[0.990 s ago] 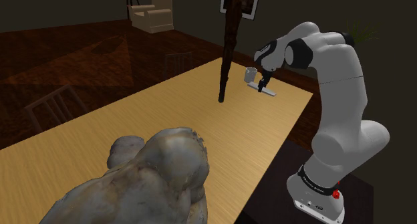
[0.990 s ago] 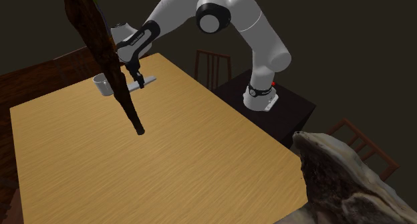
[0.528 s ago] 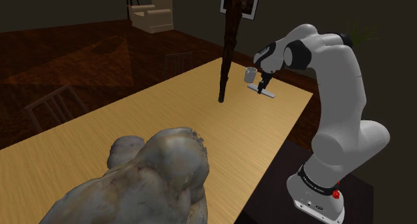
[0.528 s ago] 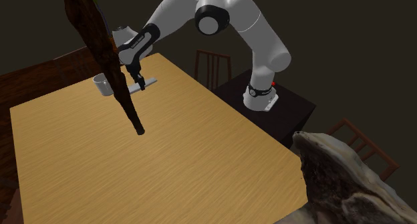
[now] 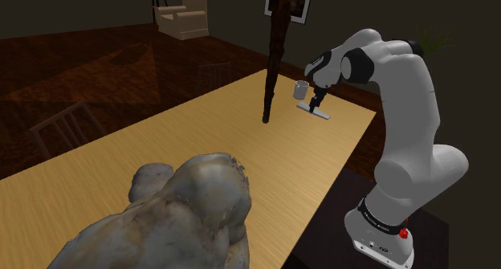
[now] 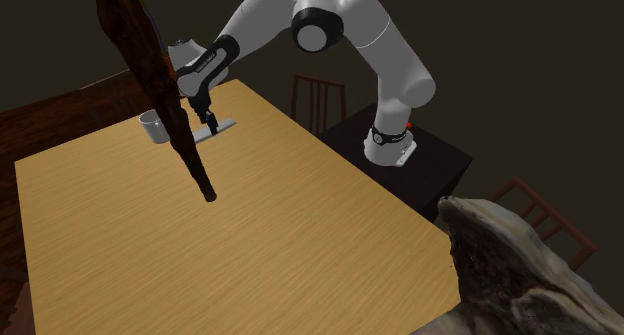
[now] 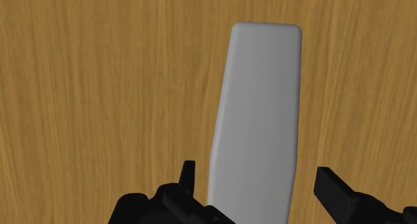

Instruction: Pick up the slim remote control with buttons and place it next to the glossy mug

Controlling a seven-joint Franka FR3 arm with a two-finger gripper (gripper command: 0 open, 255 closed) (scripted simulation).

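Where the shoulder view starts, at its near edge, a large mottled grey lump (image 5: 189, 211) like a rock sits on the wooden counter (image 5: 241, 139); the second exterior view puts the same lump (image 6: 520, 273) at its lower right corner. Beyond it the counter runs to a dark brown trunk-like post (image 5: 272, 67) that leans, its lower end at or just above the wood; contact cannot be told. Past the post, by the far end of the counter, the slim remote (image 5: 313, 109) lies flat on the wood, a plain grey slab. The tool (image 5: 319, 99) hangs directly over it, pointing down from the white arm (image 5: 405, 83). The pale mug (image 5: 300, 89) stands upright just beyond the remote toward the shoulder view's left, near it but apart.

The wrist view supplies what the two exterior views cannot settle: the tool (image 7: 257, 169) is open, its black fingers (image 7: 334, 189) standing either side of the remote (image 7: 257, 102), with a strip of counter (image 7: 100, 89) showing between each finger and the slab. Nothing is gripped. The second exterior view adds the side relation: tool (image 6: 208, 116) low over the remote (image 6: 222, 126), mug (image 6: 153, 128) to that view's left, the post (image 6: 190, 153) crossing in front between them. It gives also the black stand (image 6: 440, 163) and a wooden chair (image 6: 318, 98) beside the counter. Farthest off in the shoulder view, a pale armchair (image 5: 185, 17) stands on the dark floor (image 5: 80, 59).
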